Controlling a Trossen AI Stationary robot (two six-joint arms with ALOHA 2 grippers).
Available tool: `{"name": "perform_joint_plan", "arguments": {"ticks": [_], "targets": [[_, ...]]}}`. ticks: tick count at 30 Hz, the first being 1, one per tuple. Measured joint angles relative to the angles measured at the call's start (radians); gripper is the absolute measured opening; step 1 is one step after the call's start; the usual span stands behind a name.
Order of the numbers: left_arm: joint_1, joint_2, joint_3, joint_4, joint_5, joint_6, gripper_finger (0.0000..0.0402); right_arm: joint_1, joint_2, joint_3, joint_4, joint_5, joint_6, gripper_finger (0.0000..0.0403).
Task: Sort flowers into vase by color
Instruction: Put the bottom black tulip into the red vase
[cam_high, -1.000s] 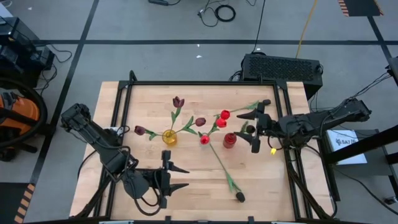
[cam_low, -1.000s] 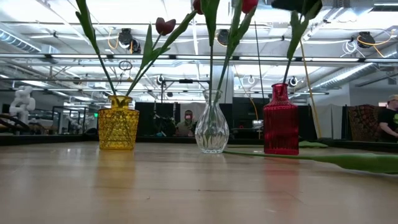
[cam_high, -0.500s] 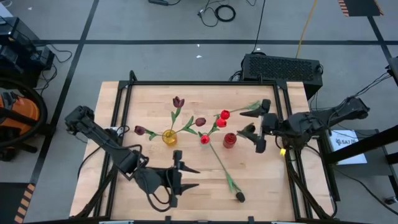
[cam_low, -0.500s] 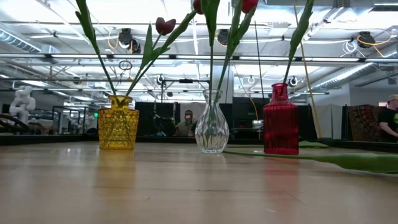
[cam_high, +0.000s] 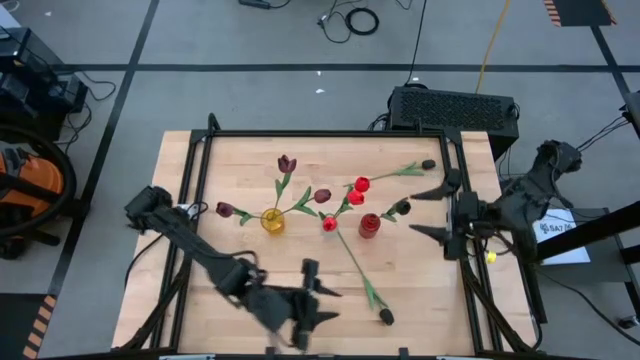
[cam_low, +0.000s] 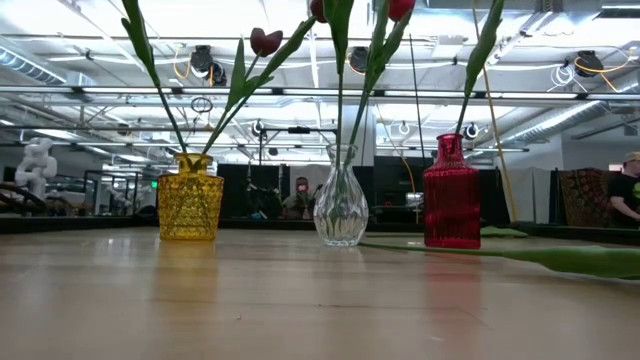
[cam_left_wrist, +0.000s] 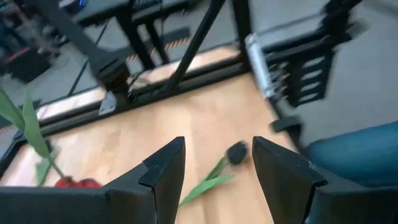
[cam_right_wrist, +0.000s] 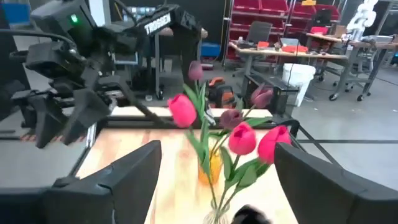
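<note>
- As seen from above, three vases stand in a row at the centre of the counter (cam_high: 190, 160): a yellow vase (cam_high: 272, 221), a clear vase (cam_high: 329, 224) and a red vase (cam_high: 369, 226).
- The yellow vase holds three maroon tulips (cam_high: 287, 163) fanned out to the left, up and to the right; the clear vase holds red tulips (cam_high: 361, 185).
- The red vase carries one dark tulip (cam_high: 403, 208), leaning to the right.
- Two flowers remain loose: a dark-headed stem (cam_high: 386, 317) lying lower centre-right, and another dark-headed stem (cam_high: 428, 165) at the upper right of the counter.
- The left end effector (cam_high: 322, 304), fingers apart and empty, sits at the lower centre of the frame, beside the lower loose stem; its wrist view shows that dark head between the fingers, farther off.
- The right end effector (cam_high: 430, 212), fingers wide apart and empty, hovers at the right edge of the counter.
- Judged progress: most flowers are placed; two remain to be sorted.
</note>
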Motion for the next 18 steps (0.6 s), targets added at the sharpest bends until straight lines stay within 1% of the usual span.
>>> {"name": "perform_joint_plan", "arguments": {"ticks": [4,8,12,18], "targets": [[0.038,0.123,0.106,-0.078,0.0,0.009,0.0194,0.091,0.035,0.0,0.004,0.07,-0.005,0.0284],[0.045,0.239,0.18,-0.084,0.006,0.111,0.0194,0.156,0.046,0.0,0.083,0.094,-0.103,0.0271],[0.051,0.328,0.249,-0.098,0.037,0.179,0.0194,0.211,0.045,0.0,0.138,0.095,-0.144,0.0262],[0.071,0.394,0.264,-0.095,0.062,0.241,0.0192,0.273,0.043,0.0,0.136,0.099,-0.146,0.0258]]}}
